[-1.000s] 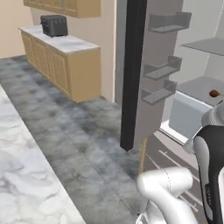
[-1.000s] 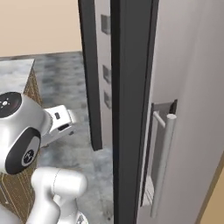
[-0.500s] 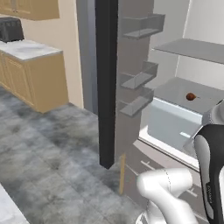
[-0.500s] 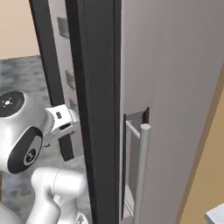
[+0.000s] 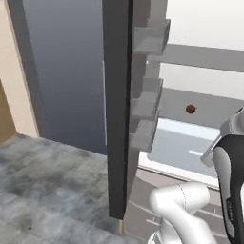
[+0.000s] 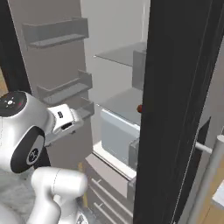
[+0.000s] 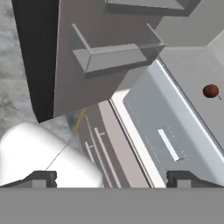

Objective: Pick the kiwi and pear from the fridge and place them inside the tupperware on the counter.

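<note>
Jaws (image 7: 111, 177) stand spread wide apart with nothing between them, the two dark fingertips (image 7: 39, 177) sitting at the far left and far right of the hand view's bottom edge. They point down and forward at the lower part of the open fridge (image 5: 200, 57), well short of its shelves.

Inside the fridge, the pear (image 5: 190, 109) lies on a grey shelf (image 5: 209, 102), a small brown-orange fruit alone on the bare surface. In the hand view the pear (image 7: 211, 91) sits to the upper right with its thin dark stem pointing toward the lower right. From the right base view only a reddish-brown sliver of the pear (image 6: 139, 108) shows beside the edge of the dark right door (image 6: 183, 109).

Just below the pear's shelf is the translucent drawer (image 5: 183, 145), pale blue-grey, with a light bar-shaped mark on its front; the hand view looks down at a slant on the drawer (image 7: 175, 140).

The left door (image 5: 118, 109) stands open, its dark edge facing the camera, and its inner side carries grey door bins (image 5: 147, 40) stacked one above another. The right base view shows the bins (image 6: 54, 33) on the left.

Grey mottled floor (image 5: 43, 190) lies to the near left of the door.
</note>
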You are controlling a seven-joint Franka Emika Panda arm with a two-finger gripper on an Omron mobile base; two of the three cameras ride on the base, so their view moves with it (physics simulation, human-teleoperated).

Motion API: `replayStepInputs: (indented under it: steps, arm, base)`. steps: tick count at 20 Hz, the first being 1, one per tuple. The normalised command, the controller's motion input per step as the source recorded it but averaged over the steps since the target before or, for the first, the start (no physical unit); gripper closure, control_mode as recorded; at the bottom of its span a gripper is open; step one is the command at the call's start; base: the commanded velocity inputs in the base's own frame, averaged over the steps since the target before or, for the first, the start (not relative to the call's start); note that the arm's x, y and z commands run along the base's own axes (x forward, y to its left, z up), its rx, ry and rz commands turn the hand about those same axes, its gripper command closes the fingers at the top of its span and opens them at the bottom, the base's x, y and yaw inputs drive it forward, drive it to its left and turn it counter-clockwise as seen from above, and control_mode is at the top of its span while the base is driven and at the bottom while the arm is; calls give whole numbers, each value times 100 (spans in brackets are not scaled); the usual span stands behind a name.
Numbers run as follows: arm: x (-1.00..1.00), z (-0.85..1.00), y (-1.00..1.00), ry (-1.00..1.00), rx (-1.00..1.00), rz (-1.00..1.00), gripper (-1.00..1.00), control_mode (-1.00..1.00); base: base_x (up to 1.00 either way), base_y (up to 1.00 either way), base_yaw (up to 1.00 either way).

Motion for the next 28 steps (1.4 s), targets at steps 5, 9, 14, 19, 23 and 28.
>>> replayStepInputs:
  steps: [5, 9, 14, 19, 23, 28]
  arm:
    - [0, 0, 0, 0, 0, 0, -100, 100]
    - [0, 0, 0, 0, 0, 0, -100, 100]
    - [0, 0, 0, 0, 0, 0, -100, 100]
    - [0, 0, 0, 0, 0, 0, -100, 100]
    - [0, 0, 0, 0, 0, 0, -100, 100]
    - [33, -5, 0, 0, 0, -4, -100, -100]
  base:
    - [50, 25, -66]
    - [3, -1, -52]
    - [21, 2, -36]
    - [40, 1, -15]
    - [70, 0, -10]
    - [52, 0, -6]
